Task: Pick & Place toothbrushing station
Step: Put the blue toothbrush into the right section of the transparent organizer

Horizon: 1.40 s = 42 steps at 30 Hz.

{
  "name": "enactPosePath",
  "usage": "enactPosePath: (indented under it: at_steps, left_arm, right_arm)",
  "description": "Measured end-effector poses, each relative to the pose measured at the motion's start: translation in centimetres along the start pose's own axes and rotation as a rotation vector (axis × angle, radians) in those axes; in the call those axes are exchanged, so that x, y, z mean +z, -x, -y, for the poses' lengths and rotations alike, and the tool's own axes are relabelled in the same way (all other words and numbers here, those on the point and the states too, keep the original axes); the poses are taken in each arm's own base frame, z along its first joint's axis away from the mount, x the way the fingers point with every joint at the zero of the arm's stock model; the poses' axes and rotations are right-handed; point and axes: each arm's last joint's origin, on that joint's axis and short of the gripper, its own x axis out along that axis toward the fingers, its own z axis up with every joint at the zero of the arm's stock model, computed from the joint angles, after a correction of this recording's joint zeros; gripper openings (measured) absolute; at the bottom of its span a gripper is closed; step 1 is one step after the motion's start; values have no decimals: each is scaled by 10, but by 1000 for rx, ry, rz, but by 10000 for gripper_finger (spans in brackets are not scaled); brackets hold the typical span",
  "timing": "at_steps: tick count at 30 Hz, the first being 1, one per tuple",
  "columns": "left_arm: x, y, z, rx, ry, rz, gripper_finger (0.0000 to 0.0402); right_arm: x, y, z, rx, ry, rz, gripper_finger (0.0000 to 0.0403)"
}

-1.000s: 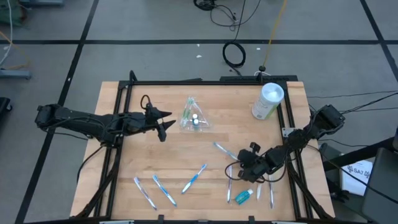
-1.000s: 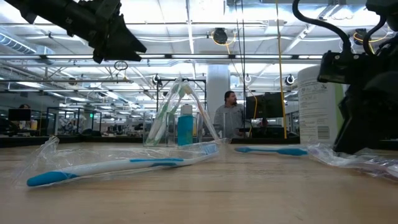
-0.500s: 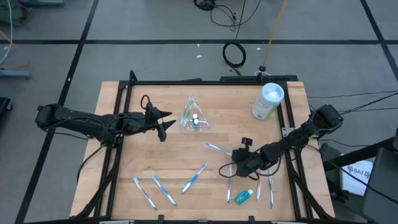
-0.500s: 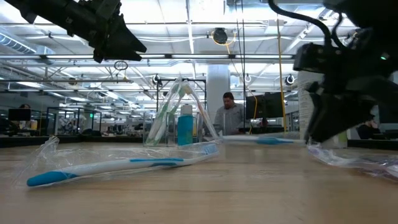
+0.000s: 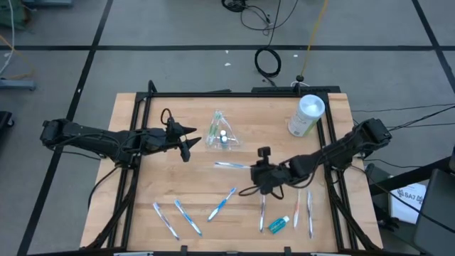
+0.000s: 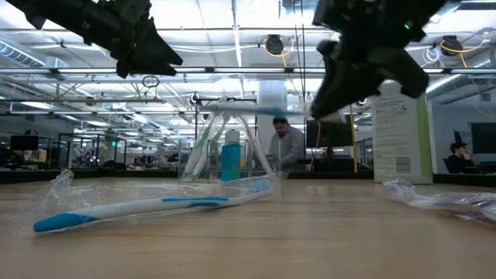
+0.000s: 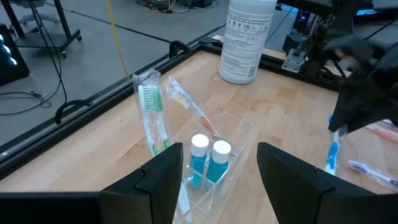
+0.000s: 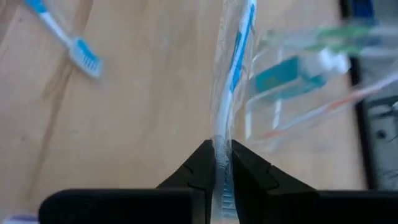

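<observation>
The toothbrushing station (image 5: 222, 135) is a clear container standing on the table's far middle, with wrapped brushes and two blue tubes in it (image 7: 205, 165). My left gripper (image 5: 188, 144) hangs open just left of it, touching nothing. My right gripper (image 5: 252, 169) is shut on a blue-and-white toothbrush in a clear wrapper (image 5: 231, 165), in the air a little nearer than the station, toward the table's near edge. In the low view this brush (image 6: 260, 105) shows blurred, high above the table. My right gripper pinches one end of the wrapped toothbrush (image 8: 222, 149) between its two fingers. It comes from the table's right, slanting down. The brush runs on ahead of the fingers, roughly in line with them, toward the table's left. It is lifted clear of the table.
A white canister (image 5: 306, 116) stands at the far right. Several wrapped toothbrushes lie along the near edge (image 5: 188, 217) (image 5: 222, 203) (image 5: 310, 213), with a toothpaste tube (image 5: 279, 225) among them. A black frame (image 5: 234, 92) runs around the tabletop.
My right gripper has risen and gone toward the table's left, toward the station, rolling about its own line. The wrapped toothbrush, which lay on the table a second ago, has come up with it and now hangs clear.
</observation>
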Motion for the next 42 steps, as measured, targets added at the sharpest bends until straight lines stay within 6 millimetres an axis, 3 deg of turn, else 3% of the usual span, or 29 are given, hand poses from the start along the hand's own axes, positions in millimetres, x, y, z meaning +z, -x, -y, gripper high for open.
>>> enactPosePath:
  at_steps: [7,15,23,31,42]
  left_arm:
    - [0,0,0,0,0,0,214]
    - [0,0,0,-1,-2,0,214]
    - [0,0,0,-1,-2,0,214]
    - [0,0,0,-2,-6,-1,214]
    - [0,0,0,-2,-19,-2,214]
  right_arm:
    - [23,12,17,-123,189,-4,26]
    - [28,13,26,-179,506,-35,30]
    - [27,4,55,-435,849,-268,28]
    - [19,-3,82,-480,1282,-623,25]
    - [17,-6,89,-437,1419,-696,25]
